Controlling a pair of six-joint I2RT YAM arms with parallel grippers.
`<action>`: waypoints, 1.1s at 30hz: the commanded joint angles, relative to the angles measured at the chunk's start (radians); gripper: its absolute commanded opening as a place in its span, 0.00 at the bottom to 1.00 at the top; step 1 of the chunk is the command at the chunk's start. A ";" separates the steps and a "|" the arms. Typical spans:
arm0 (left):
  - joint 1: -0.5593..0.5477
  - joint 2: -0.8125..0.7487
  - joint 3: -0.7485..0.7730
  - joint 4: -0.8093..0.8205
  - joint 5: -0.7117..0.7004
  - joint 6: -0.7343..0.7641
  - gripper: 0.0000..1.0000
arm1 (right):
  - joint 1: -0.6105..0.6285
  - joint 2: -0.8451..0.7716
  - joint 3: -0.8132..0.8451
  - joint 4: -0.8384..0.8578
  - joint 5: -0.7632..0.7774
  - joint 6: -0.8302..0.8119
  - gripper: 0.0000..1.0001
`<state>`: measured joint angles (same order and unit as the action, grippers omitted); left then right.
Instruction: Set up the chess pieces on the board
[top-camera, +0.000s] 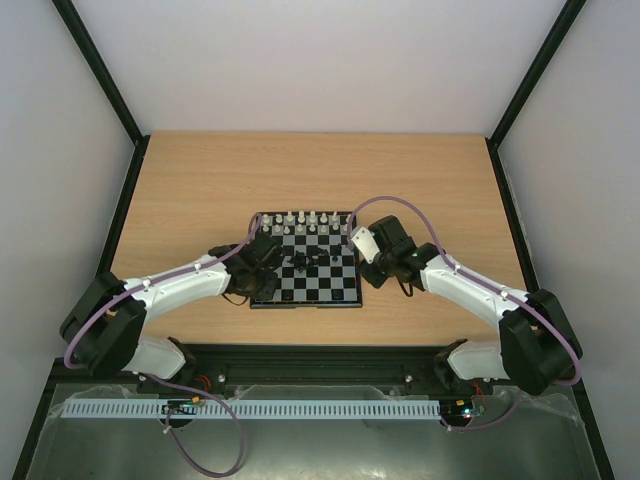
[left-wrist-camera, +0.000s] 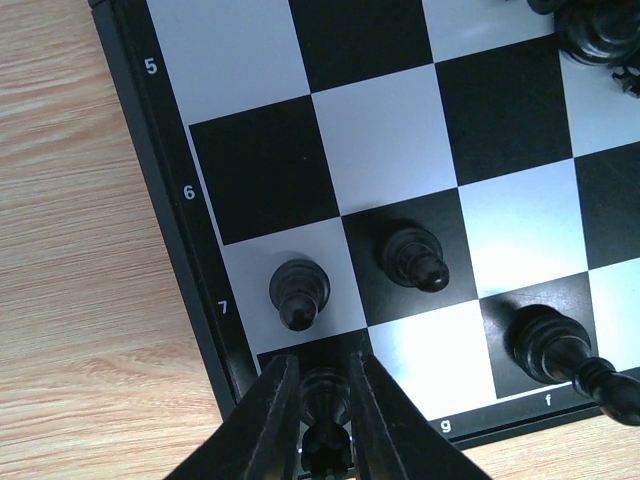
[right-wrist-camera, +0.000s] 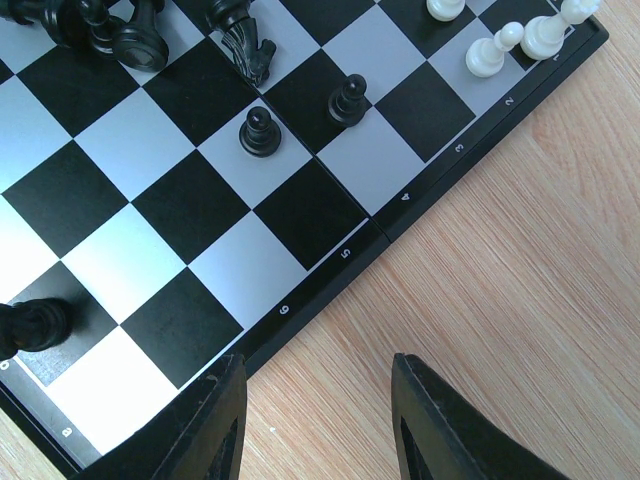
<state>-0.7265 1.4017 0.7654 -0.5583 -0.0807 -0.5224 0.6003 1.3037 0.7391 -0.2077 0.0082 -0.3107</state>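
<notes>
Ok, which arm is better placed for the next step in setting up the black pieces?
Left. The left gripper is shut on a black piece at the board's corner square, so it likely needs to place and release it. The right gripper hangs open and empty over the table beside the board.

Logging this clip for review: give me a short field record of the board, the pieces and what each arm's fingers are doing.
board: checkered, mid-table
white pieces: lined along the far edge
black pieces: loose cluster mid-board, a few near the left arm's corner
left fingers: shut on a black piece at the corner square
right fingers: open, empty, over the table beside the board
</notes>
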 joint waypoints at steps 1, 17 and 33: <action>-0.007 0.010 -0.013 -0.002 -0.012 0.005 0.16 | 0.000 0.008 0.013 -0.038 -0.001 -0.008 0.42; -0.008 -0.120 0.167 -0.050 0.003 0.125 0.35 | 0.000 0.009 0.073 -0.059 -0.015 0.033 0.42; 0.035 -0.179 0.125 0.293 -0.163 0.397 0.50 | 0.000 0.348 0.410 -0.193 -0.088 0.074 0.40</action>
<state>-0.7231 1.2606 0.9623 -0.3649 -0.1940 -0.1864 0.6003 1.5818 1.0855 -0.3218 -0.0528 -0.2550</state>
